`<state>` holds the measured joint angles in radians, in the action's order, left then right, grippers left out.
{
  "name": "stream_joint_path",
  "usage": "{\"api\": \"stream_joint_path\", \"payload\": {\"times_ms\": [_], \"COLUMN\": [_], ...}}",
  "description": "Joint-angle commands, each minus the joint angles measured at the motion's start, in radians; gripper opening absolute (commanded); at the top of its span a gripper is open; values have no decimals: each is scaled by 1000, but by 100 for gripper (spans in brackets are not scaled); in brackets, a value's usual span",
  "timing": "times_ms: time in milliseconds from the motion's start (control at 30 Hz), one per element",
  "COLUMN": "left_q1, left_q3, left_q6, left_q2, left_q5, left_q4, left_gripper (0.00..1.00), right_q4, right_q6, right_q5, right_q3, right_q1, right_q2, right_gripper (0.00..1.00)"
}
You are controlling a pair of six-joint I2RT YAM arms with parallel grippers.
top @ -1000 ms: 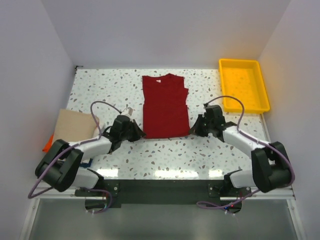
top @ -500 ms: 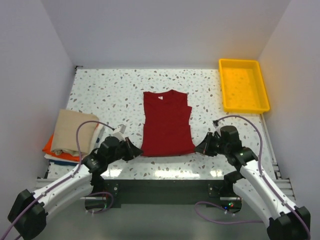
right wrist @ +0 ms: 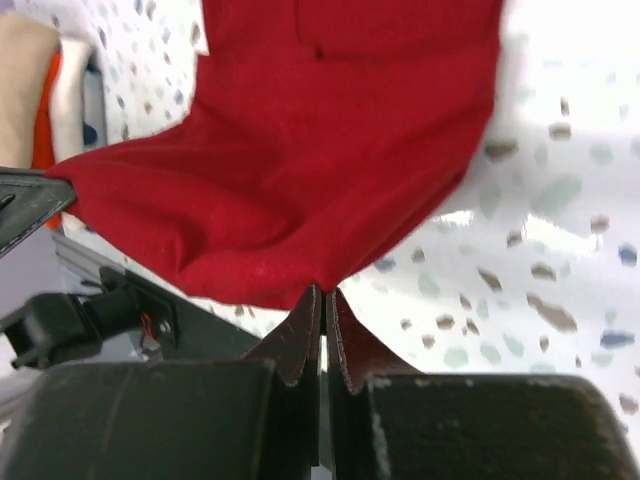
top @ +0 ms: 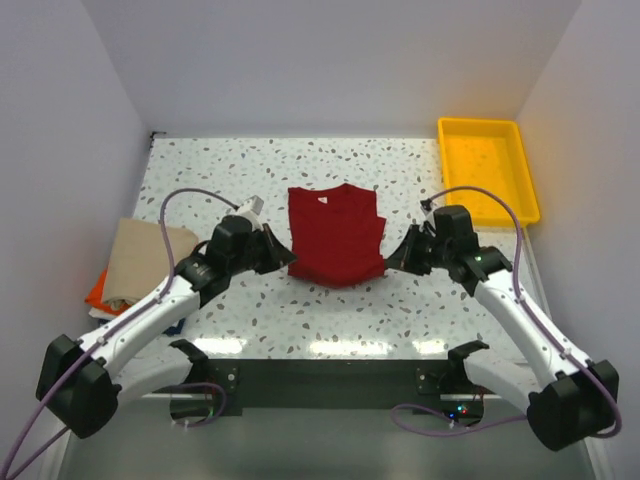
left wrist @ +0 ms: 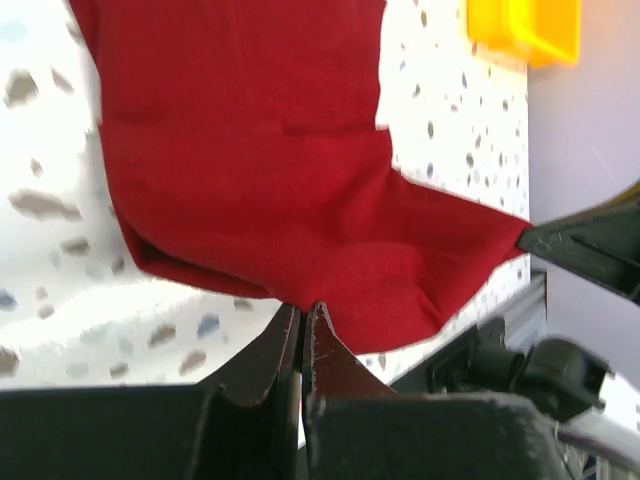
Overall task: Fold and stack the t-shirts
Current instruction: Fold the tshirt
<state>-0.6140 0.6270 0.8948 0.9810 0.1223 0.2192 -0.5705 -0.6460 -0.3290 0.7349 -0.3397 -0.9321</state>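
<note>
Rectangular yellow plastic tray (top: pixel 488 170) far right on white speckled table (top: pixel 200 180), folded tan-topped cloth stack (top: pixel 140 250) at left edge, soft dark red t-shirt (top: pixel 335 230) mid-table, near hem raised, sagging btwn arms, left gripper (top: pixel 284 262) & right gripper (top: pixel 394 263) each pinched tight on a hem corner

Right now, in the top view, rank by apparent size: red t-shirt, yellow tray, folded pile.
1-2. red t-shirt and yellow tray: about equal, too close to rank.
3. folded pile: smallest, partly hidden by left arm.
</note>
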Motion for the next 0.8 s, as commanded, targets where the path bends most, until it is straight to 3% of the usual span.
{"api": "stream_joint_path", "payload": {"times_ms": [0, 367, 767], "left_q1": [89, 292, 407], "left_q3": [131, 523, 968], "left_q6": [-72, -97, -131], "left_q2": [135, 580, 1106], "left_q5": [60, 252, 344], "left_q4": [-38, -100, -104], "left_gripper": [0, 0, 0], "right_q4": [78, 175, 184], "right_q6": [28, 26, 55], "right_q5": [51, -21, -143], "right_q3": [150, 529, 1035], "right_q1": [5, 103, 179], "right_q2": [-149, -626, -1221], "right_gripper": [0, 0, 2]}}
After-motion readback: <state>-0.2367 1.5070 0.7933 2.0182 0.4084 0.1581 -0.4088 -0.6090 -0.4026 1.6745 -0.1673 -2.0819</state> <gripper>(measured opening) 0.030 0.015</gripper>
